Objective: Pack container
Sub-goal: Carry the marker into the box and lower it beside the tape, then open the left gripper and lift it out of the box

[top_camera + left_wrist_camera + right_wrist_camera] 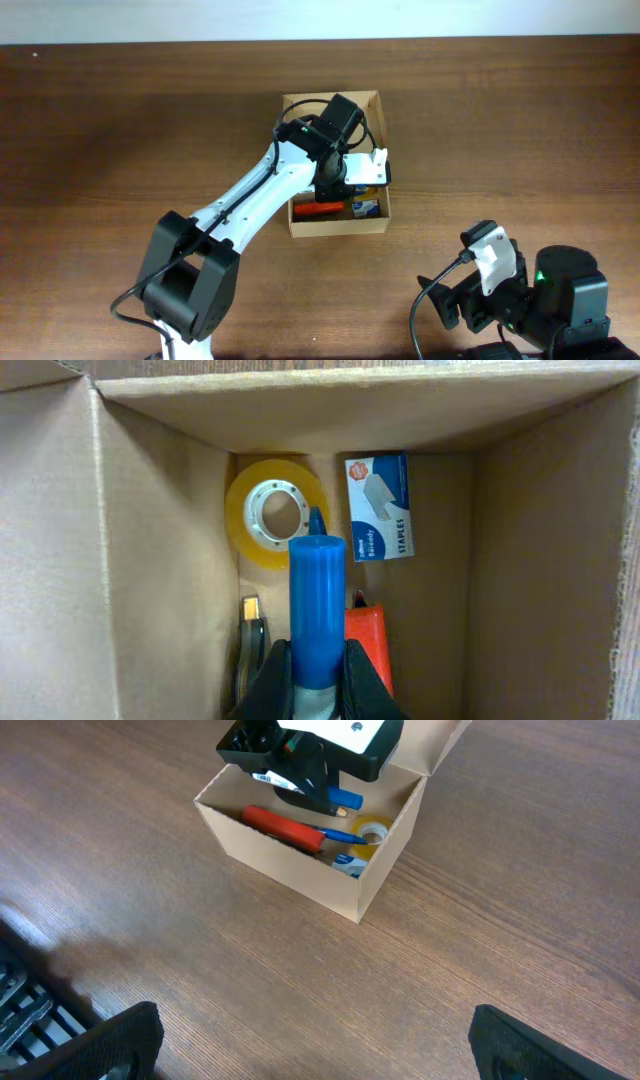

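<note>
Left wrist, gripper (316, 662) pinching marker (316, 595) — in container (160, 560)

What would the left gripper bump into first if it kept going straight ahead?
Probably the tape roll: the blue marker that the left gripper holds points at its edge, inside the box. Depth is hard to judge, so it might reach the box bottom beside the roll instead.

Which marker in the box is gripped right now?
The blue marker, clamped between the left fingers; the red marker lies loose beside it.
</note>
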You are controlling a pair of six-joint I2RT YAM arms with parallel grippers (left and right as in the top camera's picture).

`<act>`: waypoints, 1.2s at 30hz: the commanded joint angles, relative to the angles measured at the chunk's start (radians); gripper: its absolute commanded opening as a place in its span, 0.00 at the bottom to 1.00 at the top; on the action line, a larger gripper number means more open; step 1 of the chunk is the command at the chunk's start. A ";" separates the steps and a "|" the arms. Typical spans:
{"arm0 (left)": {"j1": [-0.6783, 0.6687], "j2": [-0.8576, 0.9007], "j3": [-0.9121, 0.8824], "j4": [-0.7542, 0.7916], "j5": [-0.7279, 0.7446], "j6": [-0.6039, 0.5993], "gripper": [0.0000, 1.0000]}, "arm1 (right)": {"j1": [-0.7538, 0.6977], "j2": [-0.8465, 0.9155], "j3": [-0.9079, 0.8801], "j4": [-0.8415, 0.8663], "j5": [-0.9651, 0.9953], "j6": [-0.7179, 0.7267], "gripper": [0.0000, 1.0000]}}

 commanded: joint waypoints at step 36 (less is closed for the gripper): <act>0.069 -0.113 0.327 -0.052 -0.045 -0.666 0.39 | -0.007 -0.005 -0.003 0.003 0.010 0.000 0.99</act>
